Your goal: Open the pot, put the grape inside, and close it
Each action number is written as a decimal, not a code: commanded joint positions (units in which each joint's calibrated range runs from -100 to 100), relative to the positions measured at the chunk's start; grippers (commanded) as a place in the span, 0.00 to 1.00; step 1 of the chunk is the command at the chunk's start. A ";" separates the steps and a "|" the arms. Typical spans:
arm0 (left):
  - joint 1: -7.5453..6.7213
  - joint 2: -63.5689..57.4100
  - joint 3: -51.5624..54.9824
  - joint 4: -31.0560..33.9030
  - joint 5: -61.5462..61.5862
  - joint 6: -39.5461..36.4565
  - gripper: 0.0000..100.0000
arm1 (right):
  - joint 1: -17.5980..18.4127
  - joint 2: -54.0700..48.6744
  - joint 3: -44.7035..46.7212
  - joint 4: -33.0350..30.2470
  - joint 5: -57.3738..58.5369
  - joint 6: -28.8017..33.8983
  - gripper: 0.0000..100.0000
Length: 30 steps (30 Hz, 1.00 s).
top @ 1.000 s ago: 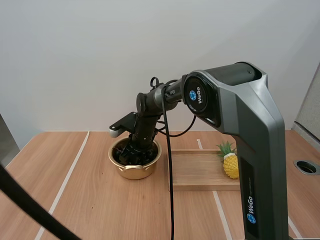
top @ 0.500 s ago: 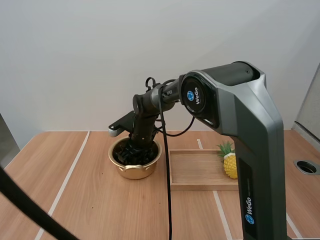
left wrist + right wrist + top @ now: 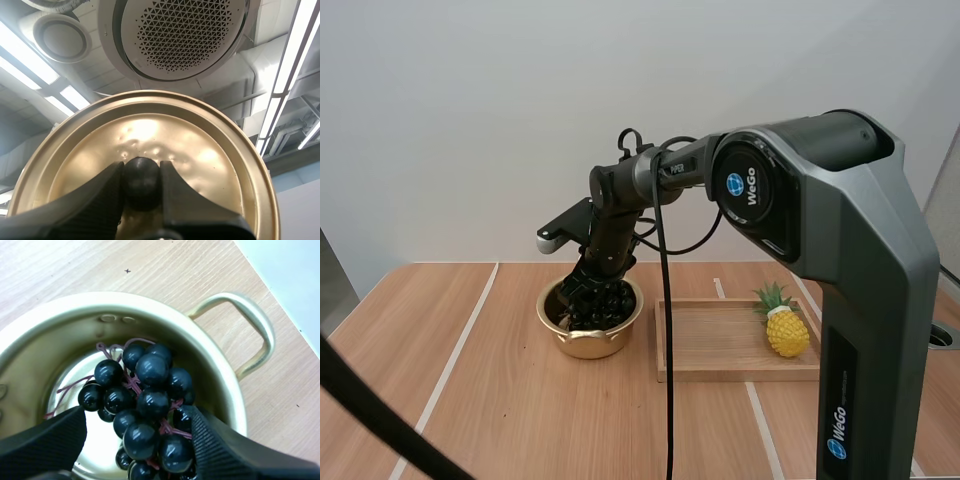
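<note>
In the high view the right gripper (image 3: pixel 584 291) hangs over the pot (image 3: pixel 584 345), with the grapes (image 3: pixel 604 304) inside it. In the left wrist view the left gripper (image 3: pixel 141 186) is clamped on the knob (image 3: pixel 141 172) of the lid (image 3: pixel 205 150). In the right wrist view the right fingers (image 3: pixel 45 442) stand apart, one on each side of the grapes.

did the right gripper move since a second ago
Yes. The right gripper has risen slightly, from deep inside the pot to about its rim.
</note>
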 commanded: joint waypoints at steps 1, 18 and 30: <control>0.12 -0.01 -0.08 0.16 0.44 0.00 0.00 | -0.65 -0.98 0.47 -1.99 0.74 0.48 1.00; 0.12 -0.01 -0.08 1.10 0.98 0.00 0.00 | -0.65 -1.54 0.47 2.44 -3.88 -1.87 1.00; 0.12 -0.11 -0.08 1.10 1.23 0.00 0.00 | -0.65 -5.13 0.47 1.98 -11.47 -0.82 1.00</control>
